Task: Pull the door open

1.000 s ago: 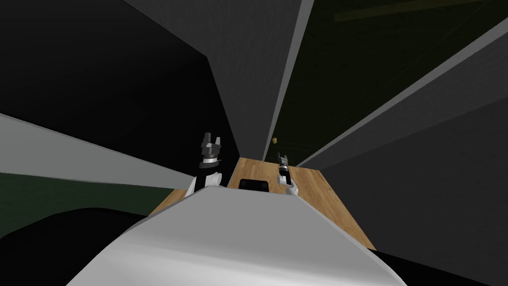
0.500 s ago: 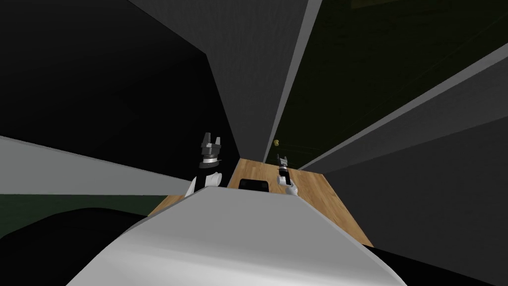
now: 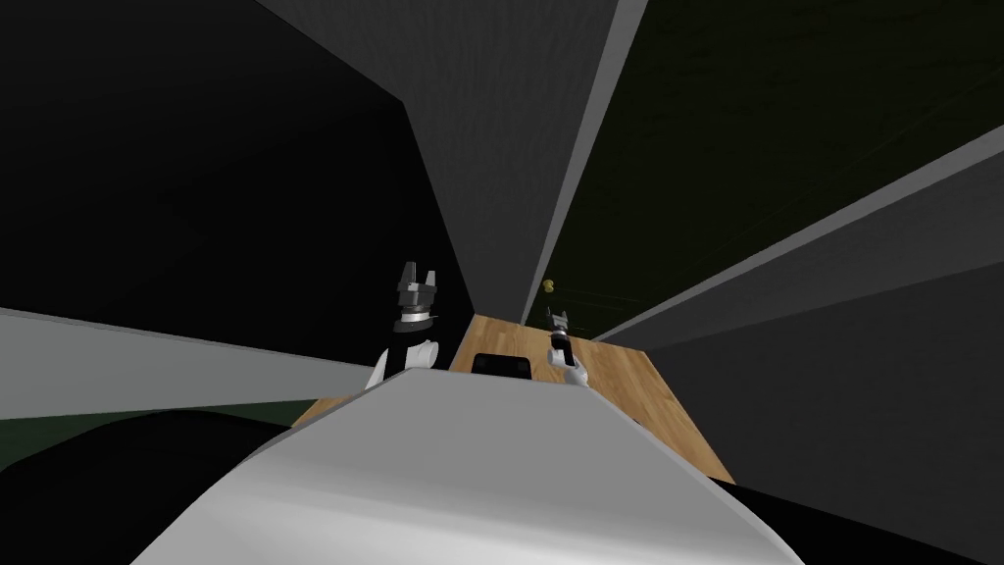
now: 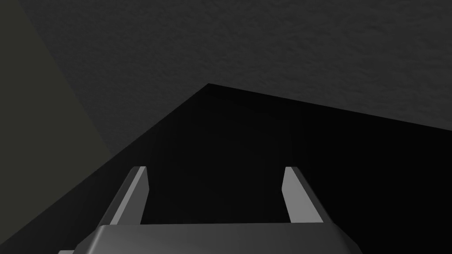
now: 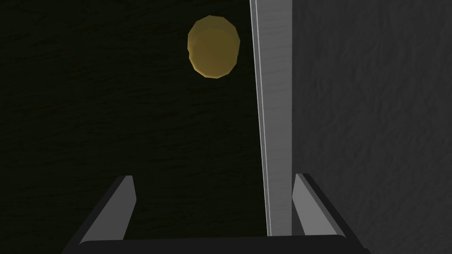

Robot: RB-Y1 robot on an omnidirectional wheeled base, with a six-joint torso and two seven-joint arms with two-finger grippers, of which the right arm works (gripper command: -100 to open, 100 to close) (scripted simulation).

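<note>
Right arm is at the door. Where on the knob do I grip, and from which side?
Grip the round yellow knob across its rim, coming straight at the dark door face, as the open right gripper points. It is round, so any angle fits, but the light grey frame lies close beside it: keep that finger clear.

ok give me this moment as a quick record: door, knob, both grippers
door: dark panel, with a light grey frame along its knob side
knob: round, yellow, nothing touching it
right gripper: open, aimed at the door, short of the knob
left gripper: open, empty, raised on my left
floor: wood planks
</note>
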